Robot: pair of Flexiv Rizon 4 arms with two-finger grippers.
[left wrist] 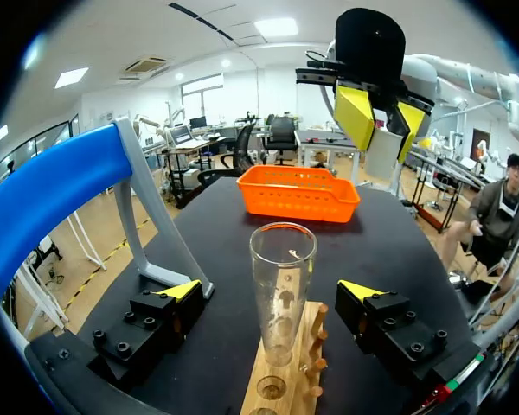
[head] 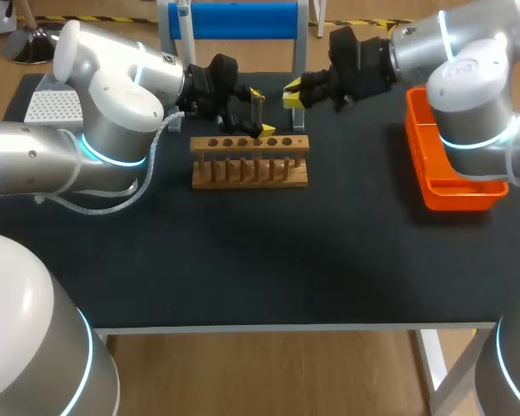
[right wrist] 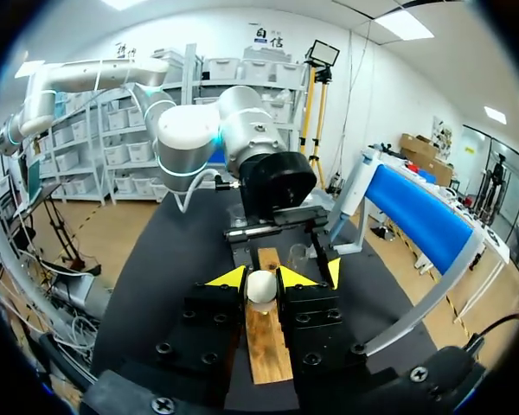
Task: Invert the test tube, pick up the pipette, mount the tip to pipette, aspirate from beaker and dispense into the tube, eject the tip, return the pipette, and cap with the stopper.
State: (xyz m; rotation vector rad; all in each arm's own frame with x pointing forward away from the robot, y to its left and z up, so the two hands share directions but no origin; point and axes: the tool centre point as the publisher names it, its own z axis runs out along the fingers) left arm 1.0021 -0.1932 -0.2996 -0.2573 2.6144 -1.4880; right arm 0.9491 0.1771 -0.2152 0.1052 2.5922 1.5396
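- Glass, clear and seemingly empty, the test tube (left wrist: pixel 283 259) stands upright in the wooden rack (left wrist: pixel 281 385), with its open mouth up and its foot in one of the holes.
- The left gripper (left wrist: pixel 269 290) sits around the tube with its fingers spread wide. The tube stands about midway between the two yellow tips with a gap on each side, and neither tip touches the glass, so this claw is released.
- From the head view, the left gripper is over the far side of the rack, at one of its middle holes, and the tube shows as a dark upright between the tips.
- The right gripper (right wrist: pixel 260 278) is clenched on the stopper (right wrist: pixel 259 289), a small white rounded piece pinched from both sides between its yellow tips.
- In the right wrist view, the rack runs lengthwise beneath the stopper, with the left arm's gripper just ahead.
- The head view puts the right gripper just behind the rack's right end, near the left gripper but apart from it.
- Seen from the left wrist, the right gripper hangs above and beyond the tube's mouth, not touching it.
- An orange basket (head: pixel 455 186) lies by the right edge of the black table (head: pixel 260 260), well apart from the rack.
- A blue-barred stand (head: pixel 234 19) is at the far edge, and a white tip box (head: pixel 50 107) sits at the far left, partly hidden by the left arm.
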